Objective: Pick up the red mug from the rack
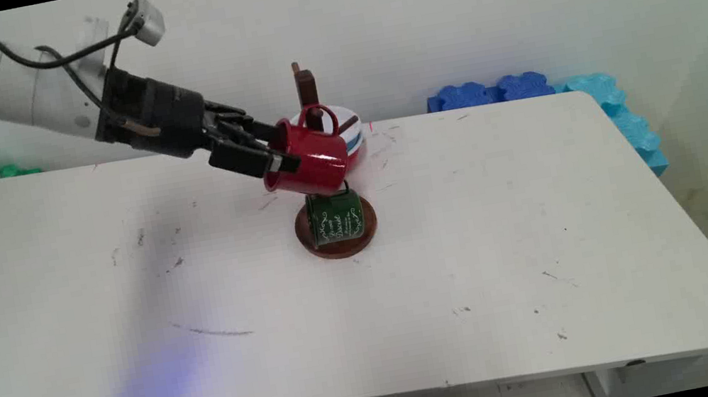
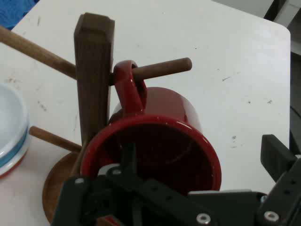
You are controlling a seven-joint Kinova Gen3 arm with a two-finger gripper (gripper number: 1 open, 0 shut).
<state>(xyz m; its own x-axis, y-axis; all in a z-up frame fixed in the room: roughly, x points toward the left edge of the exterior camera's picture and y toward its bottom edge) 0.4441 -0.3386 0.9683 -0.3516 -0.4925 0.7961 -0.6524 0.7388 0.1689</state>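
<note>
counter [image 1: 480, 263]: white, scuffed | near middle: round wooden base [image 1: 339, 244] of mug tree | toward far edge, just behind it: white bowl [image 1: 351, 128] with blue-red stripes

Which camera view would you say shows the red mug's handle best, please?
The hand view: the red mug's handle is close up, looped over a peg of the wooden mug tree. The main view shows the handle only small and distant, the peg indistinct.
</note>
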